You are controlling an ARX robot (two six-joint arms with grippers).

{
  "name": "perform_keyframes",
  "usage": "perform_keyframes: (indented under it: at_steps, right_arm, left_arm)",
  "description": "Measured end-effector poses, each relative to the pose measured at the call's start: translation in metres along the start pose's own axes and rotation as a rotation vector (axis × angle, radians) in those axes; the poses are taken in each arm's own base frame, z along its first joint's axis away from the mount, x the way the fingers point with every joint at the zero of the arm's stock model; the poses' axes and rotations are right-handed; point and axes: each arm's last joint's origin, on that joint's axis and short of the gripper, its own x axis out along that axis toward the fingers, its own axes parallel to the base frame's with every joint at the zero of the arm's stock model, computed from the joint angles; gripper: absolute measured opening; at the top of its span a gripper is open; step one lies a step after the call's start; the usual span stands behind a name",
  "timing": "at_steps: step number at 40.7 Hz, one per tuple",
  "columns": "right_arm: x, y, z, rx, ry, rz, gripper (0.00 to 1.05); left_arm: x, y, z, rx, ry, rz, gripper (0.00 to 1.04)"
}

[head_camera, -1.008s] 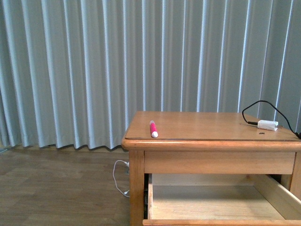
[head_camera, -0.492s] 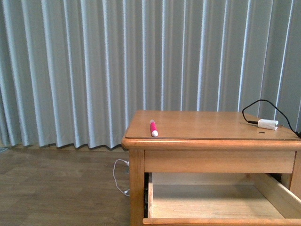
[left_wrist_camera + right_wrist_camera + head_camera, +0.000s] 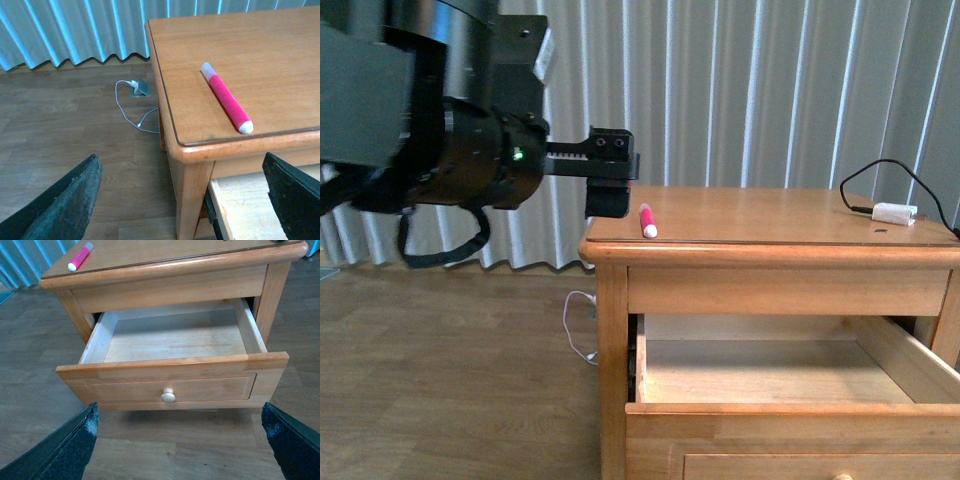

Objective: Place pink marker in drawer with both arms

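The pink marker [image 3: 645, 220] lies flat on the nightstand top [image 3: 770, 225] near its front left corner. Its long axis runs roughly front to back, with the rounded white end toward the front edge. The left gripper [image 3: 610, 188] hovers near that corner, fingers [image 3: 65, 202] spread wide. The right gripper [image 3: 180, 407], jaws likewise apart, hangs before the drawer [image 3: 200, 386], which stands pulled out below.
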Motion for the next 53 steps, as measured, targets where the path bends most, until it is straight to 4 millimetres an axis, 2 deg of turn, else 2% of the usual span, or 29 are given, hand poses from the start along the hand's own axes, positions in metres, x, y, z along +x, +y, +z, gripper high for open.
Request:
perform_keyframes:
  at_steps: [6, 17, 27, 43, 45, 53]
  right_arm:
    - [0.000, 0.000, 0.000, 0.000, 0.000, 0.000, 0.96]
    - [0.000, 0.000, 0.000, 0.000, 0.000, 0.000, 0.96]
    - [0.000, 0.000, 0.000, 0.000, 0.000, 0.000, 0.96]
    - [0.000, 0.000, 0.000, 0.000, 0.000, 0.000, 0.96]
    - [0.000, 0.000, 0.000, 0.000, 0.000, 0.000, 0.96]
    - [0.000, 0.000, 0.000, 0.000, 0.000, 0.000, 0.96]
  left_arm:
    - [0.054, -0.019, 0.007, 0.013, 0.031, -0.006, 0.98]
    - [0.112, -0.049, 0.000, 0.040, 0.102, -0.015, 0.98]
    - [0.131, -0.070, 0.002, 0.051, 0.152, -0.043, 0.98]
    - [0.137, -0.071, -0.002, 0.039, 0.209, -0.030, 0.98]
    - [0.137, -0.070, -0.002, 0.037, 0.214, -0.029, 0.93]
    - [0.136, -0.070, -0.004, 0.037, 0.230, -0.029, 0.56]
